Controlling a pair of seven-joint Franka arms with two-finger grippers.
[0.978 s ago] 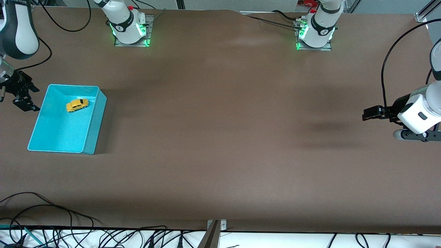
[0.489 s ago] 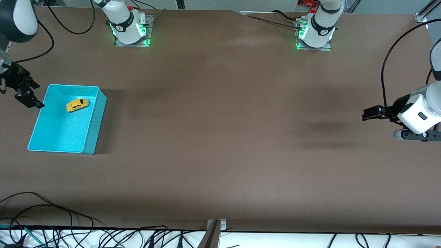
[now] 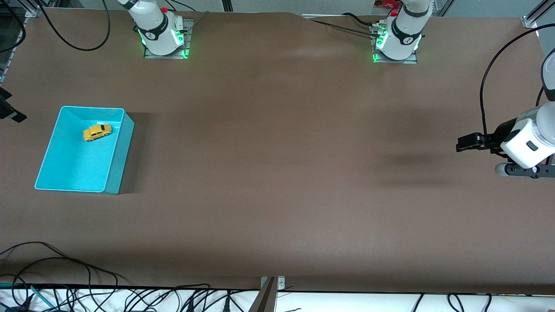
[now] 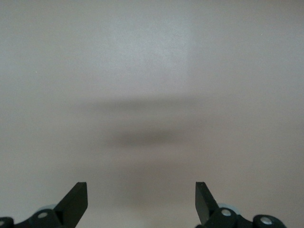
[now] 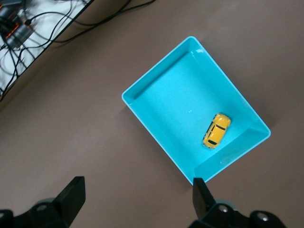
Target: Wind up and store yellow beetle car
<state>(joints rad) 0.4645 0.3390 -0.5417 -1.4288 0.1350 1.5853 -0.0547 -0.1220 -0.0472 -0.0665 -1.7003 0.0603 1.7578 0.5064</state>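
Observation:
The yellow beetle car [image 3: 97, 131] rests on its wheels inside the turquoise bin [image 3: 122, 156], in the part of the bin farther from the front camera. Nothing touches it. In the right wrist view, the car [image 5: 216, 130] and bin [image 5: 157, 65] lie well below my right gripper [image 5: 137, 197], which is open and empty, high over bare table beside the bin. In the front view only a dark tip of that hand [image 3: 9, 111] shows at the edge. At the left arm's end of the table, my left gripper [image 3: 462, 142] waits above the surface, open and empty [image 4: 141, 199].
The brown table [image 3: 277, 173] stretches between the two arm bases [image 3: 162, 32] [image 3: 396, 39]. Cables [image 3: 65, 277] lie along the table edge nearest the front camera. A black cable [image 3: 488, 82] loops above the left arm's wrist.
My right arm has lifted and drawn away from the bin toward the table's end, almost leaving the front view. The car, the bin and the left arm have not moved.

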